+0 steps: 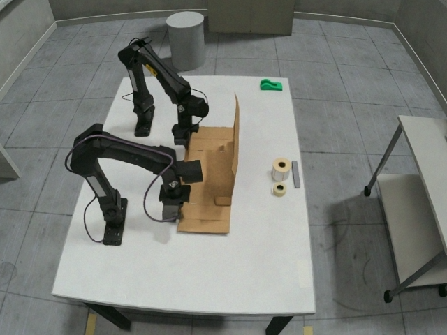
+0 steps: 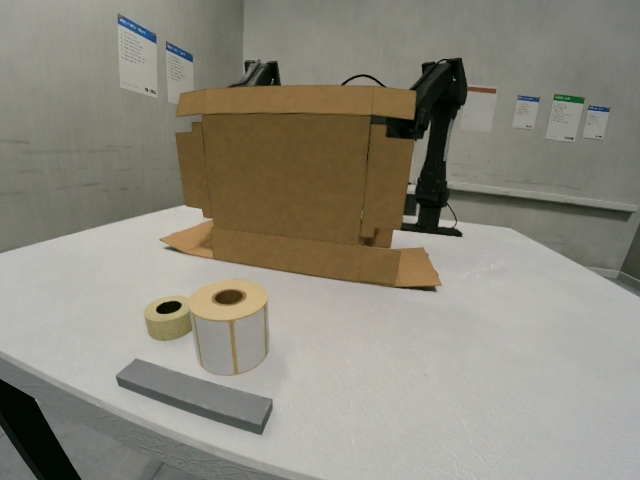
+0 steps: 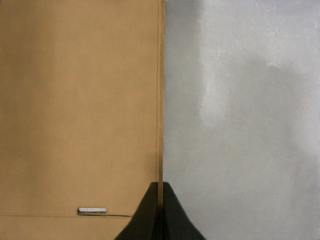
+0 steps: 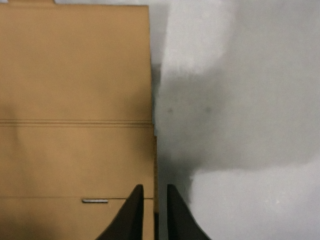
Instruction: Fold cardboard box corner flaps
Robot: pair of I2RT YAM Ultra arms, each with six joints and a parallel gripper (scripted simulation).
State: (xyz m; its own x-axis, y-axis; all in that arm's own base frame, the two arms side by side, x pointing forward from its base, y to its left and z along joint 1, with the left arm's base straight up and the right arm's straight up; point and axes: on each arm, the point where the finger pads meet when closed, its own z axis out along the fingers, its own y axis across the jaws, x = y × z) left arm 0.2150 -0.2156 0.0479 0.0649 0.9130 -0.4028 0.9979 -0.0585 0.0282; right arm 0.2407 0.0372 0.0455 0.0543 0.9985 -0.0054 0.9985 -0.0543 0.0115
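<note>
Behind the exterior's panel point(image 1: 235, 144) point(image 2: 286, 175), wrist views show left end effector point(image 1: 186, 144) point(image 3: 159, 191) pinching cardboard point(image 1: 209, 176) point(image 2: 191, 240) point(image 3: 161, 125) point(image 4: 75, 160) — right end effector point(image 1: 177, 218) point(image 4: 155, 190) narrow.

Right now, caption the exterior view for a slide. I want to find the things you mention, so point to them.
Cardboard box point(image 2: 286, 175) with its tall lid panel raised, behind two rolls and a gray bar point(image 2: 193, 395).

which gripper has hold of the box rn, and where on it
Left gripper: pinching the upper edge of the arm-side long wall. Right gripper: nothing, fingers apart astride that edge.
</note>
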